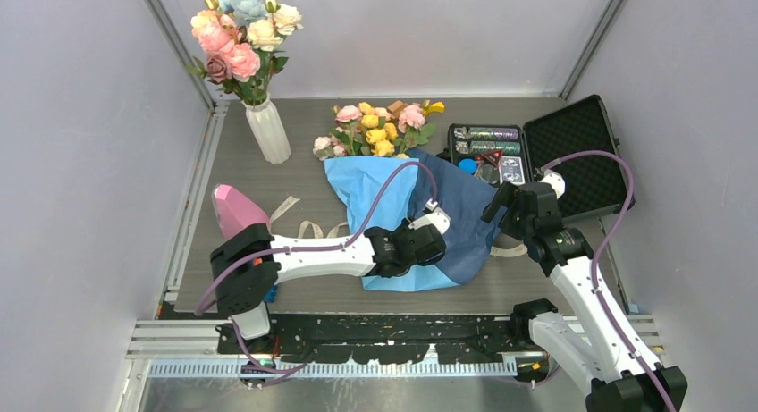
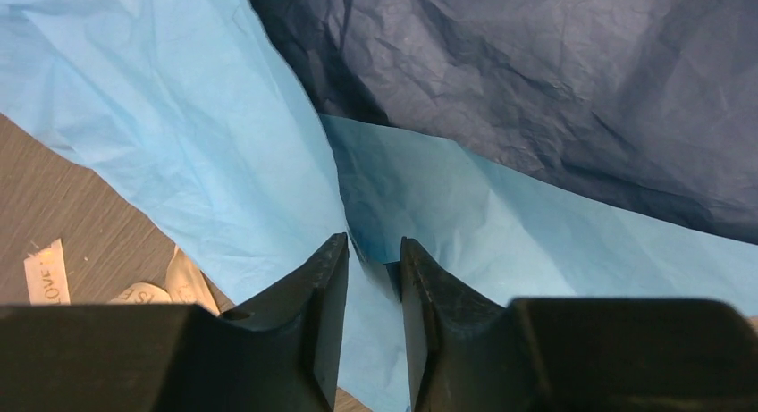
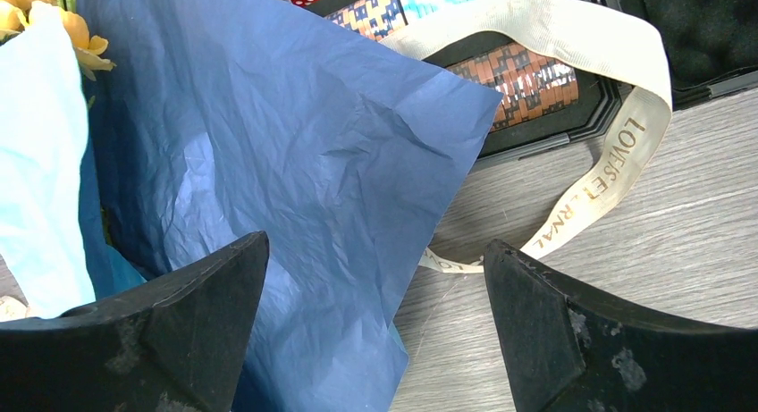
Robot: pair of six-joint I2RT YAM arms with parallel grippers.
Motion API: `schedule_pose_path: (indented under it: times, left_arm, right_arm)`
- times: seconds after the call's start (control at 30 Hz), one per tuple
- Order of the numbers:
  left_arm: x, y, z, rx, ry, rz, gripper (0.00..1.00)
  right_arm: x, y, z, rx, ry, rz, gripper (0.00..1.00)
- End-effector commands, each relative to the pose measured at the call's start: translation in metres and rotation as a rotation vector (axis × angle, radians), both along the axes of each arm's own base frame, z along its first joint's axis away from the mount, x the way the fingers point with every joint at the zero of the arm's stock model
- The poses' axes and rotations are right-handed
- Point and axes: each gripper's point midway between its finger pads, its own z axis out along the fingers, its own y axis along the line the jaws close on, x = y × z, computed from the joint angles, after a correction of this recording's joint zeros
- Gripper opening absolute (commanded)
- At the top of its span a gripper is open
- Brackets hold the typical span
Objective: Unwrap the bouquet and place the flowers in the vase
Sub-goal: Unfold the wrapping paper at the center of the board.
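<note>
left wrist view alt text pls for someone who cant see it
The left pincer is closing on a raised fold of the bouquet's paper wrap, light blue, its dark blue side upper right. Grey table and cream ribbon show lower left.

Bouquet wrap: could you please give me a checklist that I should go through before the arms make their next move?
1. The ribbon is off the bundle: ok; it lies loose beside the wrap.
2. The left gripper holds the paper wrap: cannot tell; a light blue fold sits between its jaws, but a gap shows.
3. The right gripper is open: ok; wide, with the dark blue edge between its jaws.
4. The flowers are free of the paper: not ok; only the heads show.
5. The vase is upright: ok, though it already holds other blooms.
</note>
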Motion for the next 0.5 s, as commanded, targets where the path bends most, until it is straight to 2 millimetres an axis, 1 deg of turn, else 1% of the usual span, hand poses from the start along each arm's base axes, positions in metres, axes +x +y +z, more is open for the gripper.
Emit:
schedule_pose_path:
  times: [0.0,0.07,0.2,0.3,0.4,0.47]
  left_arm:
    - [0.009,-0.003,0.018,-0.017,-0.056,0.028,0.28]
    - [0.009,-0.003,0.019,-0.012,-0.060,0.025,0.22]
    - [0.014,0.005,0.023,0.023,-0.089,0.045,0.01]
    - [0.014,0.010,0.027,0.027,-0.099,0.054,0.00]
    - [0.013,0.012,0.034,-0.006,-0.103,0.067,0.00]
    - [0.011,0.012,0.039,-0.041,-0.103,0.077,0.00]
  right_arm:
    - [0.004,0.001,0.014,0.005,-0.045,0.010,0.95]
    - [0.003,-0.003,0.014,-0.014,-0.038,0.003,0.95]
    - [0.000,-0.003,0.014,-0.026,-0.021,0.015,0.94]
    - [-0.002,-0.002,0.015,-0.022,-0.012,0.024,0.92]
    - [-0.006,-0.008,0.012,-0.046,0.020,-0.001,0.90]
    - [-0.005,-0.007,0.012,-0.040,0.018,-0.002,0.91]
